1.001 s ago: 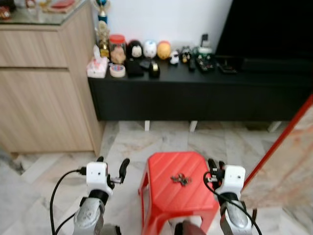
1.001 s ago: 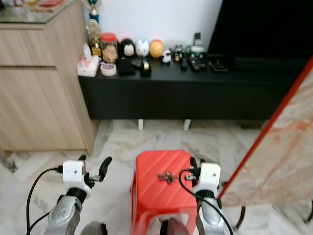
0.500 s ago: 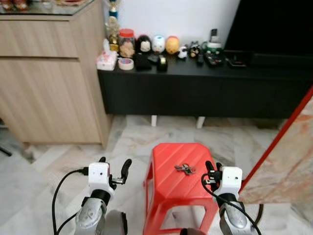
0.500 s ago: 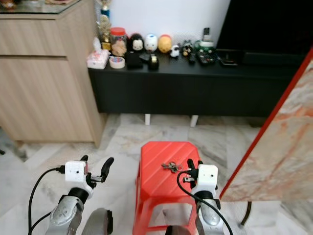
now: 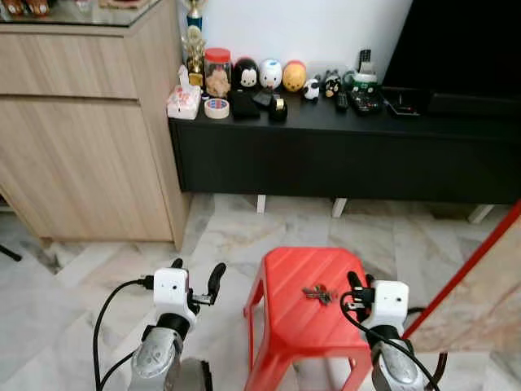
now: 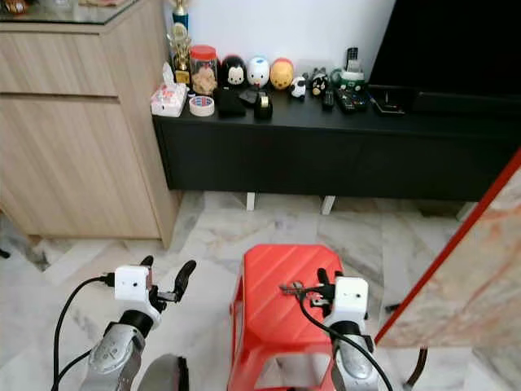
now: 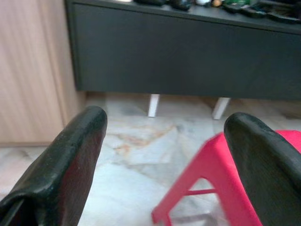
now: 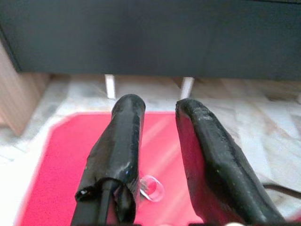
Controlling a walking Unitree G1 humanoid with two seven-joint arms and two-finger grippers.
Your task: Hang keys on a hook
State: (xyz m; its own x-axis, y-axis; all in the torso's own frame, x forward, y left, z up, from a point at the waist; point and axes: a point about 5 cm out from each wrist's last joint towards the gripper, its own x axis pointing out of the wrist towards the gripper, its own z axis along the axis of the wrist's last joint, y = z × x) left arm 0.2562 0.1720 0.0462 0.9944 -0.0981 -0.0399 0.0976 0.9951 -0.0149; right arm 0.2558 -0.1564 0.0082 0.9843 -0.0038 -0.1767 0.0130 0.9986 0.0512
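A bunch of keys (image 5: pixel 320 293) lies on top of a red plastic stool (image 5: pixel 293 326) straight in front of me. My right gripper (image 5: pixel 359 283) hovers at the stool's right edge, just right of the keys, its fingers (image 8: pixel 123 141) a narrow gap apart with nothing between them. In the right wrist view a small clear piece (image 8: pixel 151 187) lies on the red seat under that gripper (image 8: pixel 157 106). My left gripper (image 5: pixel 196 273) is held left of the stool above the floor, open wide and empty, as the left wrist view also shows (image 7: pixel 164 122).
A low black console (image 5: pixel 342 155) carrying figurines, a jar (image 5: pixel 217 72) and a tape roll runs along the back wall under a dark TV (image 5: pixel 464 45). A wooden cabinet (image 5: pixel 81 138) stands at the left. A red-edged marble slab (image 5: pixel 480 293) leans at the right.
The camera has moved, shifting the whole scene rightwards in the picture. The keys lie in the same spot on the stool, and both grippers keep their pose.
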